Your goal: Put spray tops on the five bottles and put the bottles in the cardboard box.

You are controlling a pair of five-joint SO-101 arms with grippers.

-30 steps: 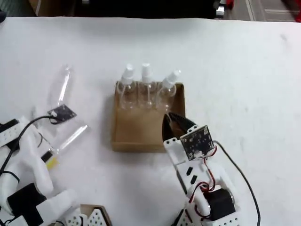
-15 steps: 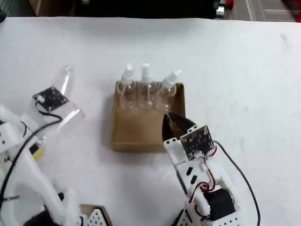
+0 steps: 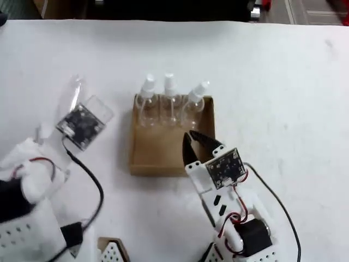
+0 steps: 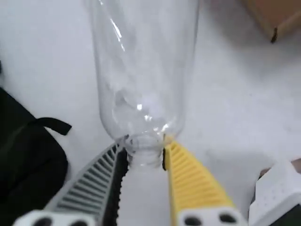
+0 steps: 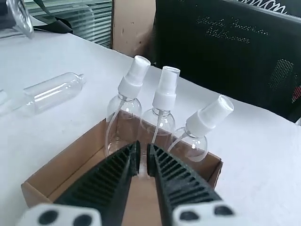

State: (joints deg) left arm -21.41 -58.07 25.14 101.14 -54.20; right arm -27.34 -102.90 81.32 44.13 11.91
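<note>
A clear bottle [image 4: 141,70] without a top hangs above the table, held by the neck in my left gripper [image 4: 143,157], whose grey and yellow fingers are shut on it. From above, this bottle [image 3: 97,112] shows left of the cardboard box [image 3: 163,155]. A second bare bottle [image 3: 73,94] lies on the table farther left, also seen as the lying bottle [image 5: 51,92]. Three bottles with white spray tops [image 3: 170,103] stand along the box's far wall [image 5: 162,117]. My right gripper [image 5: 142,157] hovers over the box's near right part, black fingers [image 3: 188,148] slightly apart with nothing seen between them.
A small cardboard piece [image 3: 112,248] sits at the table's near edge between the arm bases. A black bag [image 4: 23,155] lies beside the left arm. White tabletop stretches right of the box and behind it.
My left arm has lifted the bare bottle off the table and swung it toward the box. The right gripper has shifted slightly left over the box.
</note>
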